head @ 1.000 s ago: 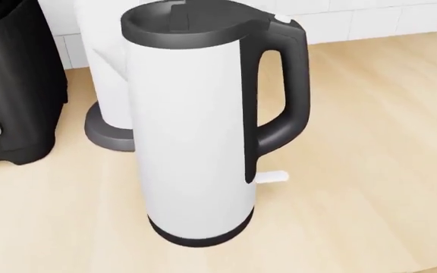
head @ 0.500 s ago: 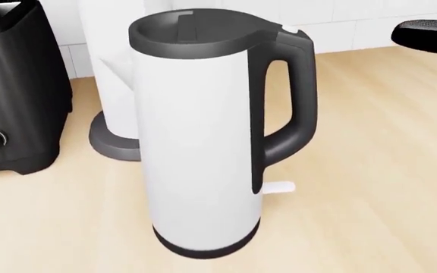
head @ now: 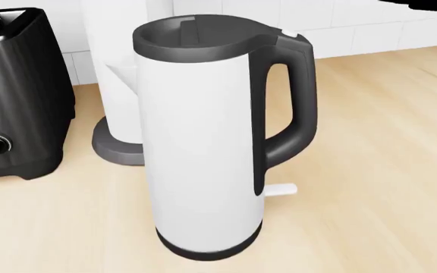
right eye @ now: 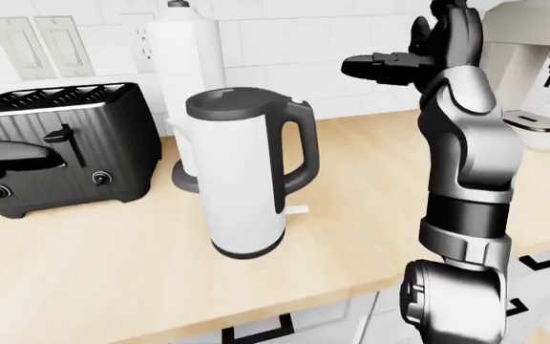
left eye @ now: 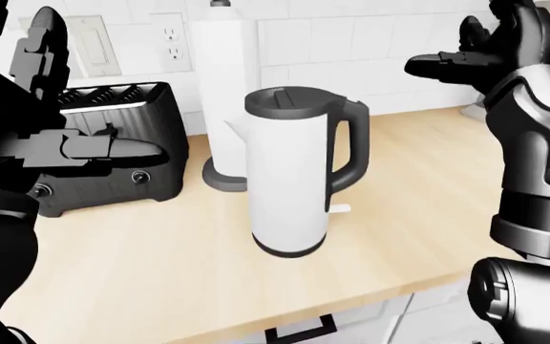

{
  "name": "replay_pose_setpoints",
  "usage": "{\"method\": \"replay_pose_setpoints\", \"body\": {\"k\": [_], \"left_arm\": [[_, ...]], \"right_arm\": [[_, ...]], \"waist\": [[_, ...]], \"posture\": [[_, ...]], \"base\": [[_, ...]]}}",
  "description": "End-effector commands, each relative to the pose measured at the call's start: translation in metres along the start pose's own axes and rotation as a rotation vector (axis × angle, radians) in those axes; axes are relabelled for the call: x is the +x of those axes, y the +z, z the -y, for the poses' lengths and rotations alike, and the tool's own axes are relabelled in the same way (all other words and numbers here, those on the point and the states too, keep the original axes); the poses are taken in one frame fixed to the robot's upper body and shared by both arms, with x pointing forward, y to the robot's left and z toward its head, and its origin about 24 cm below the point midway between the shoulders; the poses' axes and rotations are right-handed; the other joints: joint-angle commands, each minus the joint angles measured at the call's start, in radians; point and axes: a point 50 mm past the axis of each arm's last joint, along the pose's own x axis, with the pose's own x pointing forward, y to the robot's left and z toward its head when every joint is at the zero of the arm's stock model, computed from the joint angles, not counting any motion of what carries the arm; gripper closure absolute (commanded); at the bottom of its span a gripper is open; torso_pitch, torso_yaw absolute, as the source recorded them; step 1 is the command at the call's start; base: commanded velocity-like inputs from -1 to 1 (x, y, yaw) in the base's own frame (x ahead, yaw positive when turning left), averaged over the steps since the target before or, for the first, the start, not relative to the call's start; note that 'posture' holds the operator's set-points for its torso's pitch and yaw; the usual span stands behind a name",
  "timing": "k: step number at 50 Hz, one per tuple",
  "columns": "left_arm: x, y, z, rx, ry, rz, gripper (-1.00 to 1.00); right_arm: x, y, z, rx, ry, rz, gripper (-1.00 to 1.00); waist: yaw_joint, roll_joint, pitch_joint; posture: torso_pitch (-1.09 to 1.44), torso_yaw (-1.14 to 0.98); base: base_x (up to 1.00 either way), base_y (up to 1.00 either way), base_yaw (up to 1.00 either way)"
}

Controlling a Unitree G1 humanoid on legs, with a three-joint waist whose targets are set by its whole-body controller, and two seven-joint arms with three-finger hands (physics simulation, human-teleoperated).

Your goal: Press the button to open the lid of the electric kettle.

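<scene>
The tall white cylindrical electric kettle w/ black lid, handle and base ring (head: 203,136) stands upright on the pale wood countertop (head: 370,170), and everything else sits relative to it: black slotted toaster (left eye: 103,143) to its left in the left-eye view, white paper-towel roll on a grey round stand (left eye: 225,86) just behind it, touching or not I can't tell. Your target is the small white button (head: 285,32) at the top of the black handle, right beside the lid rim; lid looks down, not yet open. Judgement: rigid plastic body, smooth and prob slippery, tall and narrow so a sideways shove could tip or slide it, esp if empty and light. So don't grab; press straight down on the button w/ one fingertip, force running down through the kettle. Your right hand (left eye: 490,54) is up high, well right of and above the kettle, fingers spread, holding nothing. Your left hand (left eye: 84,150) is well left of the kettle, over the toaster side, fingers extended, nothing in them.
</scene>
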Motion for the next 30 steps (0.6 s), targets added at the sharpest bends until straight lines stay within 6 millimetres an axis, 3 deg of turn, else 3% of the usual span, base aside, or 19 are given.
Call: {"method": "replay_pose_setpoints", "body": {"k": [1, 21, 30], "left_arm": [[0.001, 0.009, -0.002, 0.004, 0.013, 0.053, -1.00], [0.002, 0.009, -0.002, 0.003, 0.012, 0.051, -1.00], [0.001, 0.008, -0.002, 0.002, 0.012, 0.051, -1.00]], "right_arm": [[0.001, 0.021, -0.004, 0.014, 0.027, 0.076, -1.00], [0.020, 0.010, -0.029, 0.052, 0.111, -0.014, -1.00], [0.019, 0.010, -0.041, 0.028, 0.141, -0.013, -1.00]], "waist": [[0.000, 0.000, -0.007], [0.001, 0.008, -0.005], [0.002, 0.009, -0.006]], "posture": [[-0.37, 0.00], [-0.37, 0.00], [-0.37, 0.00]], "base": [[0.00, 0.00, 0.00], [0.00, 0.00, 0.00], [0.00, 0.00, 0.00]]}}
